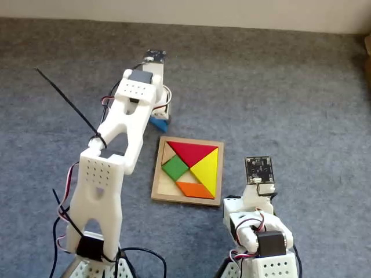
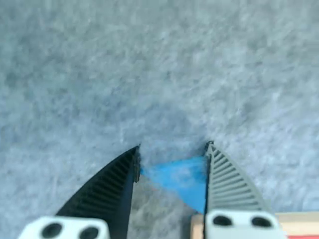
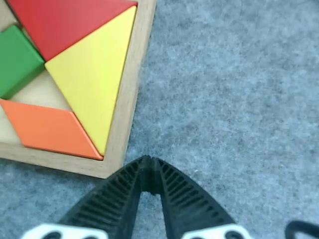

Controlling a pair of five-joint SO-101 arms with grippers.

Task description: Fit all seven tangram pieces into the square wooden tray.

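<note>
Just beyond the far left corner of the square wooden tray (image 1: 185, 201), low over the grey desk (image 1: 290, 87), the left gripper (image 2: 173, 145) has its fingers clamped on a blue tangram piece (image 2: 179, 179). Inside the tray lie a red triangle (image 1: 191, 152), a yellow triangle (image 1: 207, 172), a green square (image 1: 174, 168) and an orange parallelogram (image 1: 194, 189), with bare wood beside them. By the tray's near right corner, the right gripper (image 3: 149, 162) has its fingers pressed together, holding nothing.
</note>
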